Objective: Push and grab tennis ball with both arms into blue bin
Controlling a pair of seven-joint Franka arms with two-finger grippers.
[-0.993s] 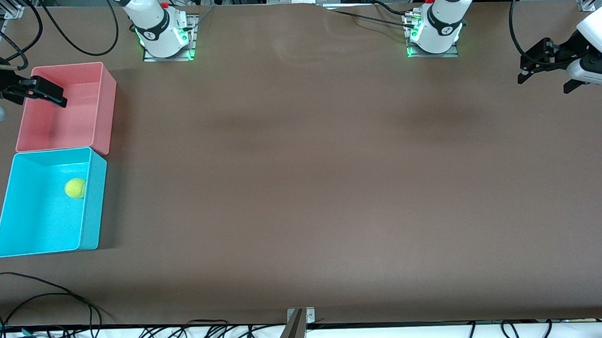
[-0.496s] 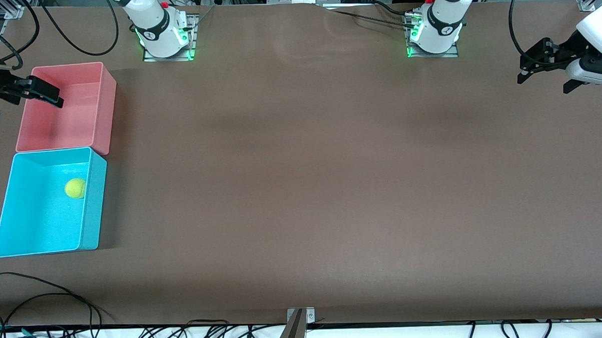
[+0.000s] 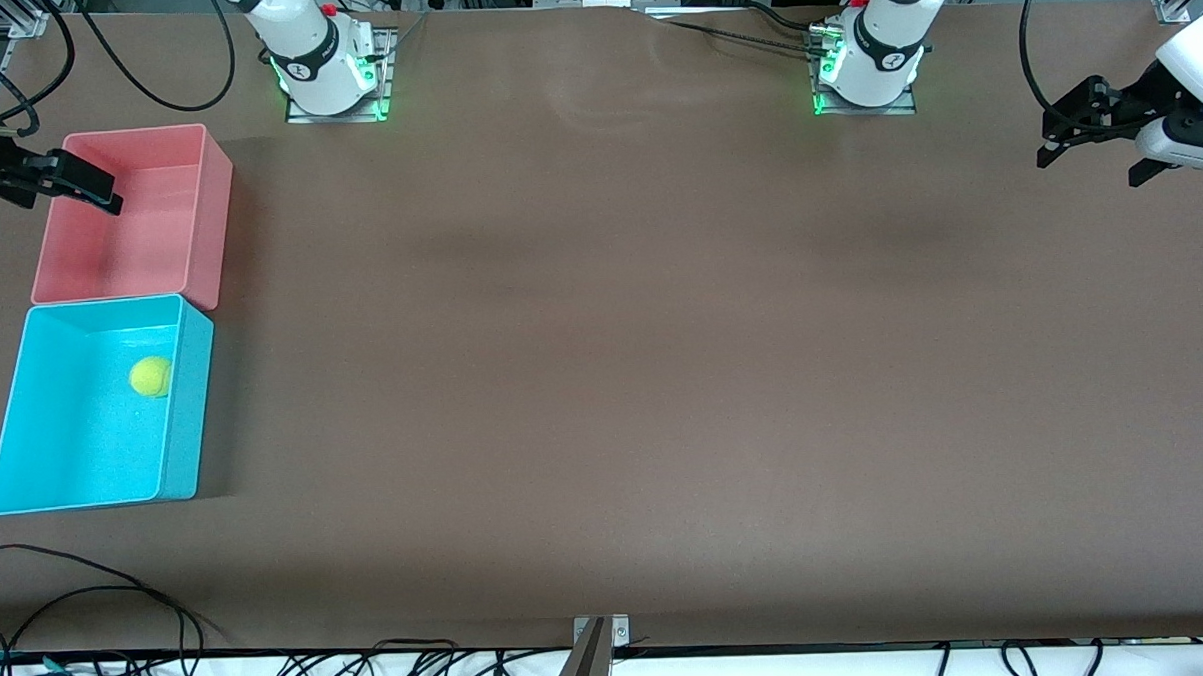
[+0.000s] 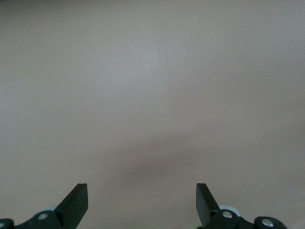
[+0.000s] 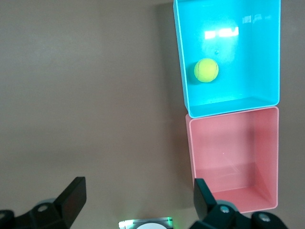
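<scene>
Okay, your tennis ball (image 3: 151, 376) sits in the blue bin (image 3: 23, 398), lower left of frame; left gripper (image 3: 1095, 151) at right edge and right gripper (image 3: 51, 182) over the pink bin (image 3: 212, 221) both spread, holding nothing.

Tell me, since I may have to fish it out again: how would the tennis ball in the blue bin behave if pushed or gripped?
The tennis ball is round, so a push would probably roll it until the blue bin wall stops it. Its fuzzy surface likely grips well. It looks light for its size.
</scene>
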